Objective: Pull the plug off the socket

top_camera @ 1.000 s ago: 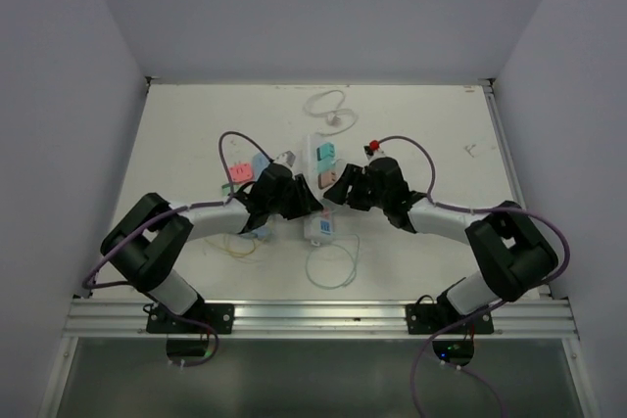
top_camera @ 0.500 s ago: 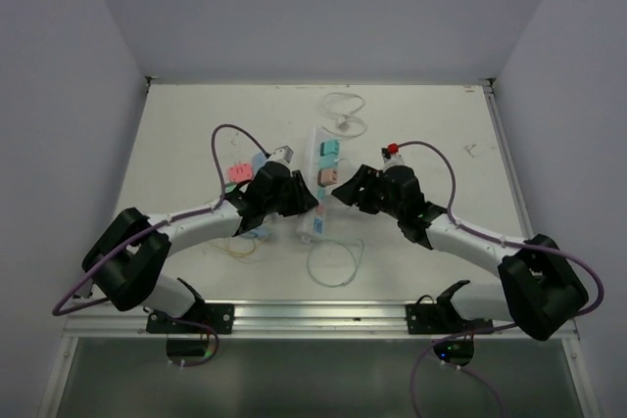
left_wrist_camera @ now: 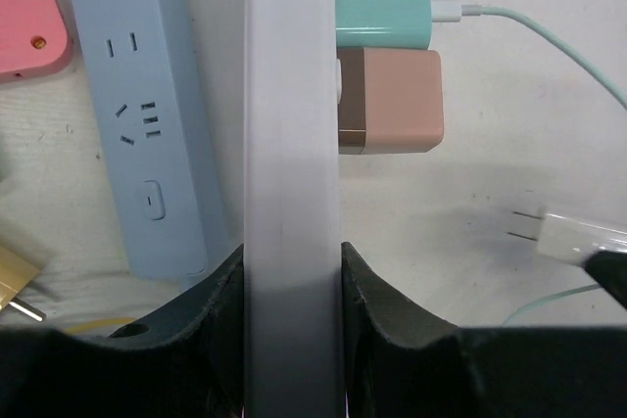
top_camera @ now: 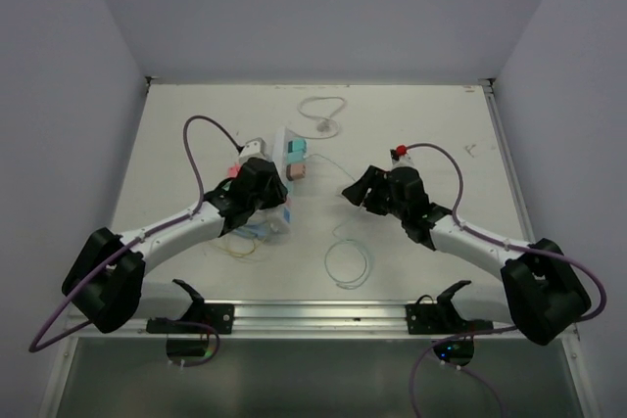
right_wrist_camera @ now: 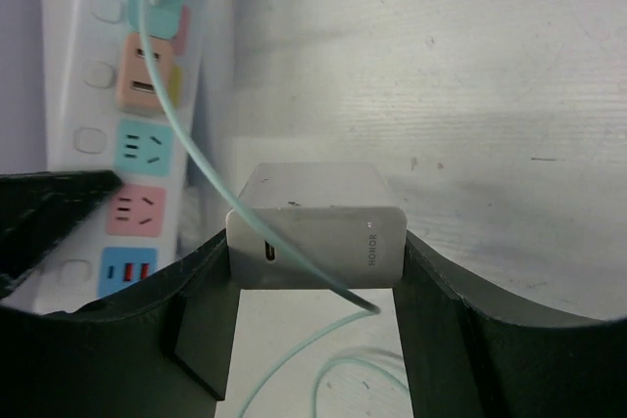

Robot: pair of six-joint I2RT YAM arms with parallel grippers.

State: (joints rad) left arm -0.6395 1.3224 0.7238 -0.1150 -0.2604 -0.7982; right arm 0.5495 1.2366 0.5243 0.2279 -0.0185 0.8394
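Spanning a white table between lavender walls: left gripper clamps the power strip; right gripper clamps the unplugged plug at 3 o'clock.

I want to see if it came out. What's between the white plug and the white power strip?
Only bare table and a thin green cable, seen from the top camera. The plug is out of the strip.

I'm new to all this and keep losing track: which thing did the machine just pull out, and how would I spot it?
Start at the long white power strip that the left gripper clamps near the table's middle. Look right, to the right gripper: the white charger sits between its fingers, clear of the strip. Unlike the teal plug and tan plug, it is unplugged, prongs bare.
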